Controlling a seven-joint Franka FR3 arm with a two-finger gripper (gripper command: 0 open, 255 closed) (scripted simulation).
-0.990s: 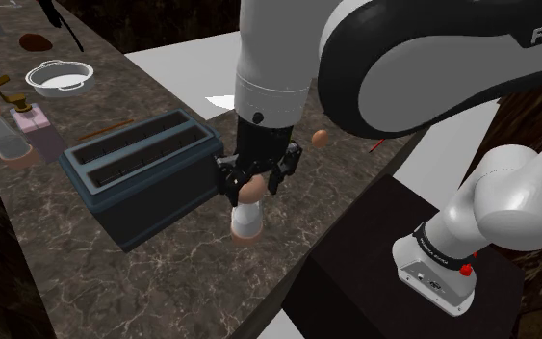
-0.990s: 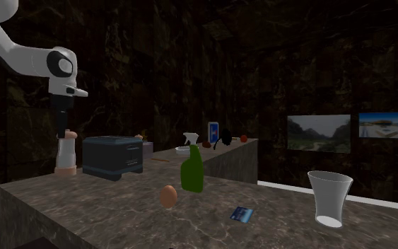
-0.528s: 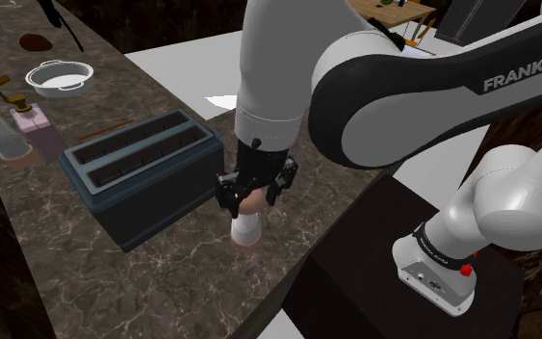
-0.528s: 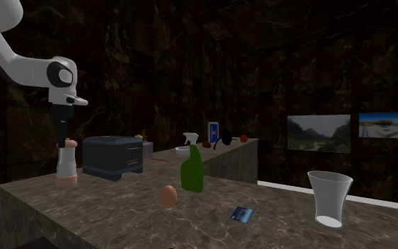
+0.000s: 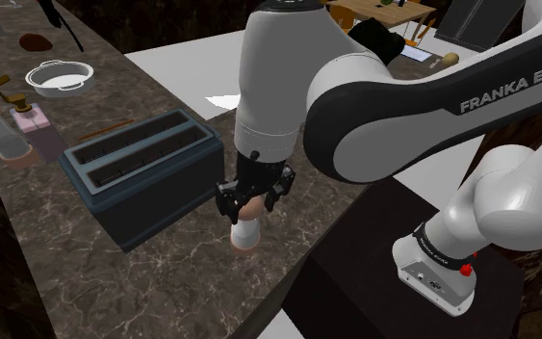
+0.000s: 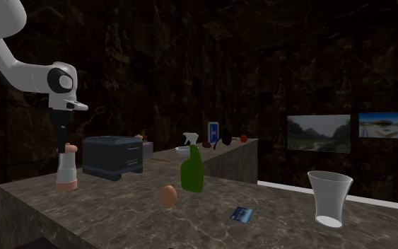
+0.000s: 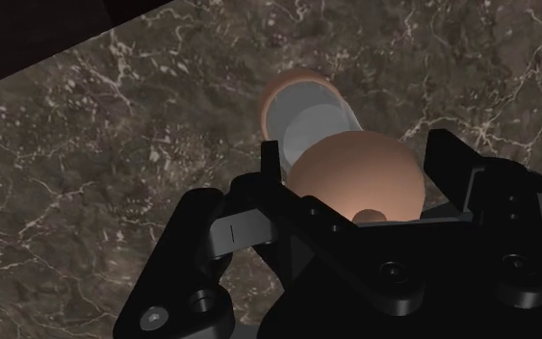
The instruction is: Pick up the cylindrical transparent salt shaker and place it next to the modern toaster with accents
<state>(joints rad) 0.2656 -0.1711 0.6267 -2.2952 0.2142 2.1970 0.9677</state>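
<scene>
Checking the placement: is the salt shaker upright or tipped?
Upright: the salt shaker stands vertical, cap up, base on the counter beside the toaster.

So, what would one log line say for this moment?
gripper shut on salt shaker | upright, base at counter | beside toaster

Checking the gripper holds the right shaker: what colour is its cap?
The salt shaker has a copper-brown cap; the wrist view shows it best.

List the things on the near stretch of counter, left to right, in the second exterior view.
In order: salt shaker → dark toaster → egg → green bottle → blue card → clear cup.
</scene>
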